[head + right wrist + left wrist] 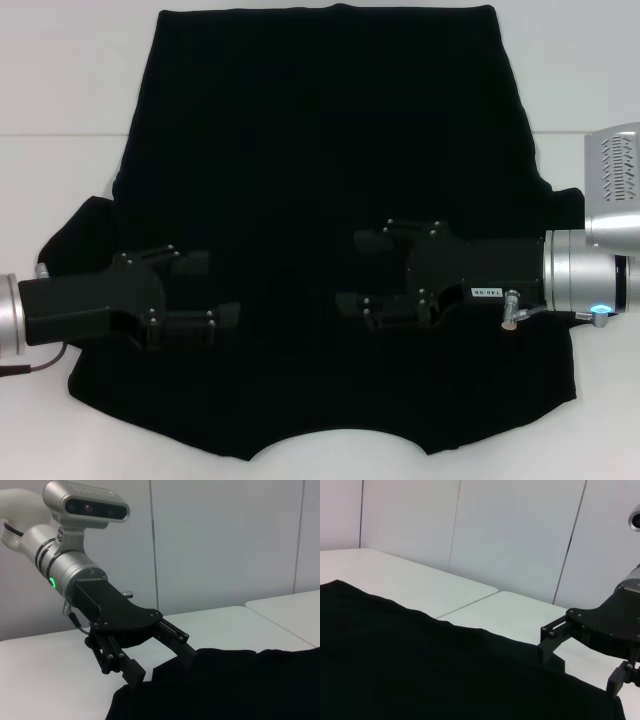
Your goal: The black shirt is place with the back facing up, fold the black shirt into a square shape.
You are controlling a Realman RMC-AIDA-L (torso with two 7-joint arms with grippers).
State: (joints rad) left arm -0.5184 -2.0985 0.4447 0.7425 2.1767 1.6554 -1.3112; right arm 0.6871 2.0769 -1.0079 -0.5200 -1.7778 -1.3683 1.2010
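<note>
The black shirt [320,150] lies flat on the white table [60,80], plain side up, with no lettering showing; its curved neckline is at the near edge. My left gripper [213,290] is open, low over the shirt's near left part by the sleeve. My right gripper [352,270] is open, low over the shirt's near right part, facing the left one. The left wrist view shows the shirt [420,670] and the right gripper [580,665] with its jaws apart. The right wrist view shows the left gripper [160,660] open at the shirt's edge [225,685].
White table shows around the shirt on the left, right and far side [580,70]. A seam line crosses the table top [470,605]. White wall panels stand behind [225,540].
</note>
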